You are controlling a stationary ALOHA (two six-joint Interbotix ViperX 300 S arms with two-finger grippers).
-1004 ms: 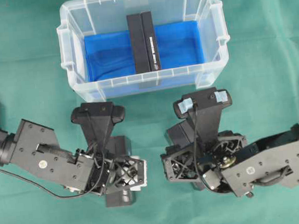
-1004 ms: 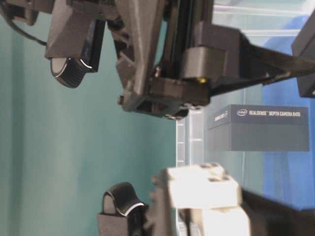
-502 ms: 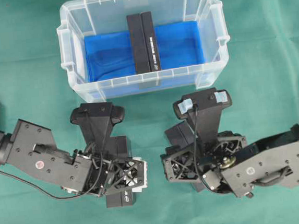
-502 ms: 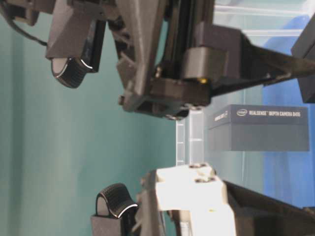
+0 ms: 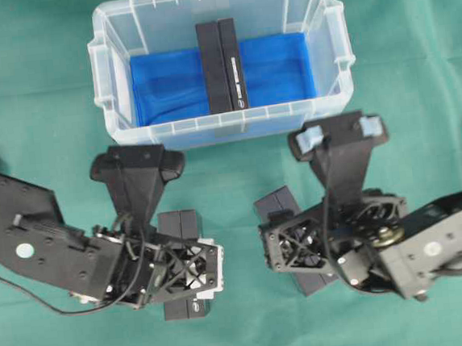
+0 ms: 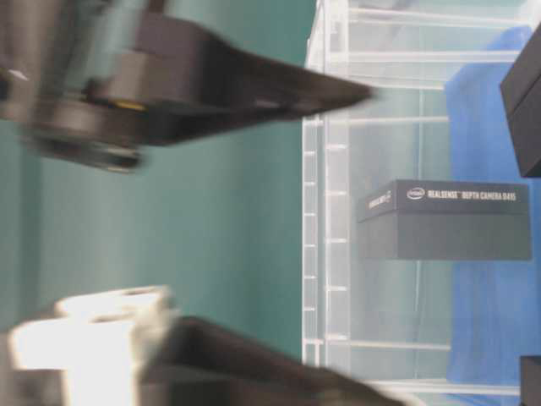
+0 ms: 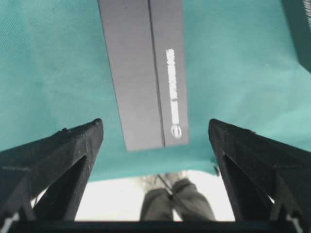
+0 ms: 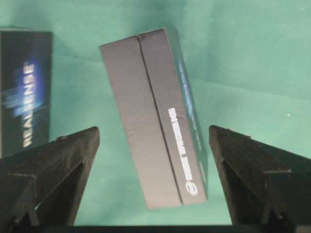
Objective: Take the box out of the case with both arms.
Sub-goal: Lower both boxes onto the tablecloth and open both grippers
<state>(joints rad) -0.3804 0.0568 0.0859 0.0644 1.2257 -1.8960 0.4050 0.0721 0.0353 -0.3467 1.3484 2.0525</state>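
two boxes lie on the cloth; one box (image 5: 222, 65) remains in the case (image 5: 122, 134). left gripper (image 7: 155, 145) and right gripper (image 8: 155, 145) gape wide, empty; next, reach in.

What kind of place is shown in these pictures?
Probably a robotics lab workbench. A green cloth covers the surface, two black robot arms work over it, and a clear plastic case holds a dark box printed with a depth camera's name.
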